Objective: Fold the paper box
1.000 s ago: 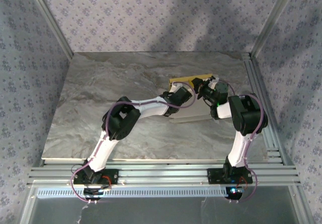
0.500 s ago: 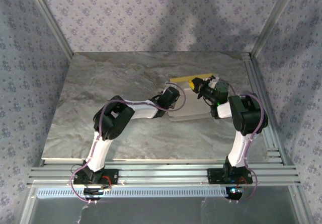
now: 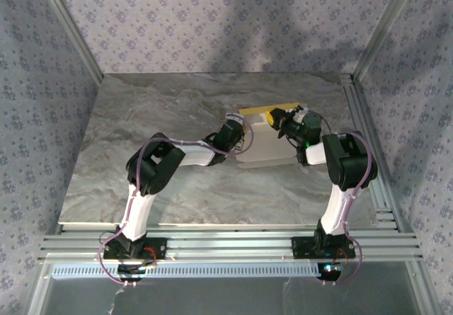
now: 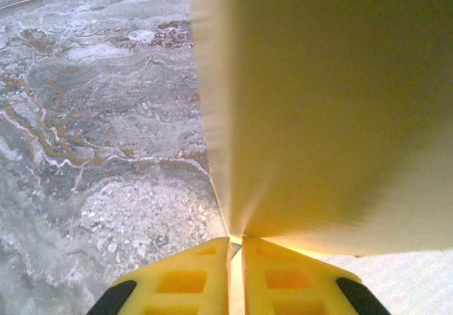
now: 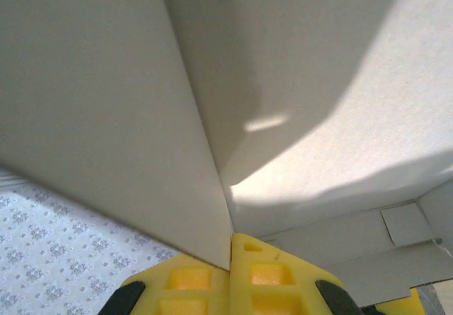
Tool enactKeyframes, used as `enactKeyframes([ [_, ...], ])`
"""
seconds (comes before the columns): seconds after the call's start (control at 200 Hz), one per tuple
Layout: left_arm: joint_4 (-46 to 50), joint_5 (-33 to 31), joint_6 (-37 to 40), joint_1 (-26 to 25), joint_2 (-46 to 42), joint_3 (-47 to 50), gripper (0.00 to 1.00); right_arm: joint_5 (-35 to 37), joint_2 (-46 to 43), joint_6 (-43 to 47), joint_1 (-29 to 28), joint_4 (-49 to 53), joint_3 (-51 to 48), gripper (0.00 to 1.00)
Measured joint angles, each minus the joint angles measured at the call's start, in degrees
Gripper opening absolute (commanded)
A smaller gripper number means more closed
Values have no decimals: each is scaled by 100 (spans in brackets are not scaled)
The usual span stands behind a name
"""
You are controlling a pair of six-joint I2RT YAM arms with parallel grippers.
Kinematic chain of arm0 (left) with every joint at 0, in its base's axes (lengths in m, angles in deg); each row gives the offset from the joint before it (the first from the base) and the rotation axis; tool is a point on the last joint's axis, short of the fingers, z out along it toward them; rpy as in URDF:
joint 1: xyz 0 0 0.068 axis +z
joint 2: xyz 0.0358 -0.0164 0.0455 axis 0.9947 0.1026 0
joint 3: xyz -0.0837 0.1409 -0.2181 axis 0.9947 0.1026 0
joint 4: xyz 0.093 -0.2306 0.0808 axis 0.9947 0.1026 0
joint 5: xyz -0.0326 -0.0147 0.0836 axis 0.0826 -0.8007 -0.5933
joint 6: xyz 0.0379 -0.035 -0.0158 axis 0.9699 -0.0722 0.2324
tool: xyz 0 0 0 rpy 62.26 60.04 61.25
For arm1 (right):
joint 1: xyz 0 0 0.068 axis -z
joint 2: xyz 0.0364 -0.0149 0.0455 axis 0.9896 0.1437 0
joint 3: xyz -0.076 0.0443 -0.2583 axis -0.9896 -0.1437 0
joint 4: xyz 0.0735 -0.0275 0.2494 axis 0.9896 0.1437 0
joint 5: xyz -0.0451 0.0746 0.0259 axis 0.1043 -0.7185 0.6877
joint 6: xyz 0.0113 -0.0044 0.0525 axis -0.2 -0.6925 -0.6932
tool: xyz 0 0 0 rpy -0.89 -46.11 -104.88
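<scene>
The paper box (image 3: 267,147) lies partly folded at the right of the marble table (image 3: 141,124), pale face up, with a yellow strip raised along its far edge. My left gripper (image 3: 239,134) is at its left edge. In the left wrist view the yellow fingers (image 4: 184,276) of the left gripper (image 4: 236,241) pinch a thin cream-yellow panel of the paper box (image 4: 333,102) that stands up from them. My right gripper (image 3: 278,121) is at the middle of the far edge. In the right wrist view the right gripper (image 5: 231,248) is shut on a white flap of the paper box (image 5: 92,95).
Aluminium rails run along the table's right side (image 3: 364,131) and near edge (image 3: 233,244). Patterned walls (image 3: 212,25) close in the back and sides. Bare marble stretches to the left (image 4: 92,117) of the card.
My left gripper has drawn back a little leftward at the card's left edge, and its jaws have closed on that edge. The right arm has not moved.
</scene>
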Motion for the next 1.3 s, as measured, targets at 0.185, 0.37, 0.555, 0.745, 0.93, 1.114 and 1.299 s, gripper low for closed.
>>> enactKeyframes([
  [0.185,-61,251,28,74,0,0,15,0,-55,2,17,155,24,0],
  [0.37,-140,404,238,136,0,33,31,-20,-57,2,39,227,63,0],
  [0.555,-494,658,326,256,-79,313,38,-131,-57,2,44,269,96,0],
  [0.745,-894,1003,315,374,-125,595,41,-223,-57,2,42,310,111,0],
  [0.93,-933,1307,306,461,-131,612,44,-256,-57,2,42,313,111,0],
  [1.114,-1032,1718,308,520,-133,636,45,-260,-57,2,42,323,127,0],
  [1.299,-1403,2192,256,621,-136,769,45,-262,-57,2,42,363,149,0],
])
